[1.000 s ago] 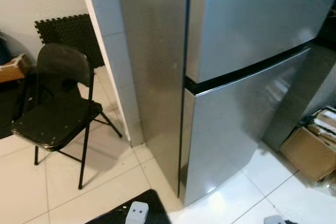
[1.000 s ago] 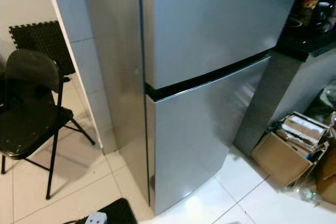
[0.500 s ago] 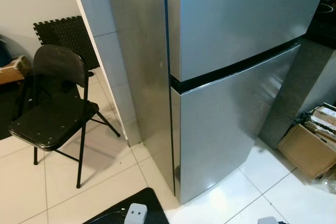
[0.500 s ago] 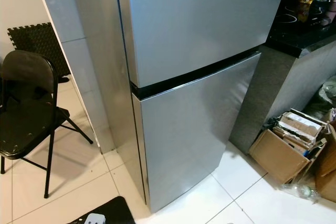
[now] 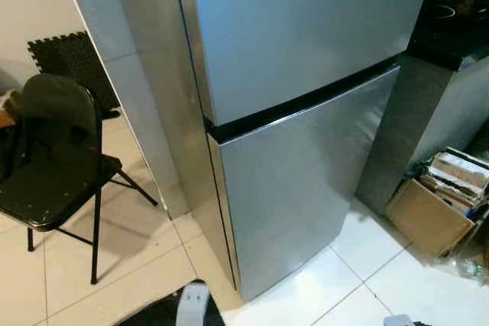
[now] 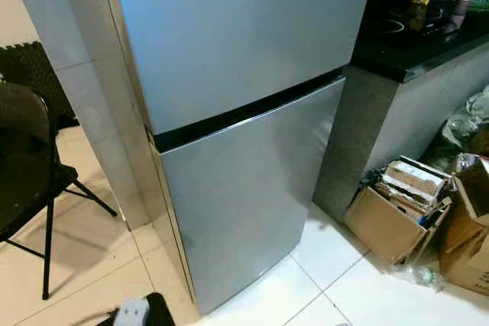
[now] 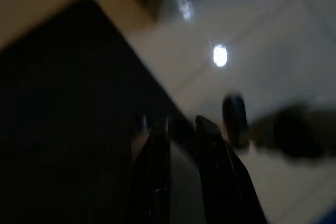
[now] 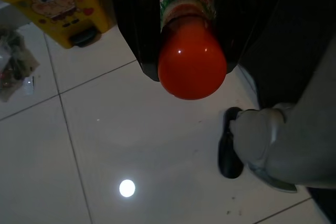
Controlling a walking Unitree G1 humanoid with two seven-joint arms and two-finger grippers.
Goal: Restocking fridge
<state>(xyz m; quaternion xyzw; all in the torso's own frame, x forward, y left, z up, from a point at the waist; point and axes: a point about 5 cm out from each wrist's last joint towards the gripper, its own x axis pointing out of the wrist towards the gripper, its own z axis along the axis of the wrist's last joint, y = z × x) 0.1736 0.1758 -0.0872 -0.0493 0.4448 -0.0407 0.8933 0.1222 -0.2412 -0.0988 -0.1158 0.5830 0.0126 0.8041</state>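
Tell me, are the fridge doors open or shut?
Shut. Both doors of the fridge lie flush with its front, with just a thin dark seam between them, and nothing of the inside shows.
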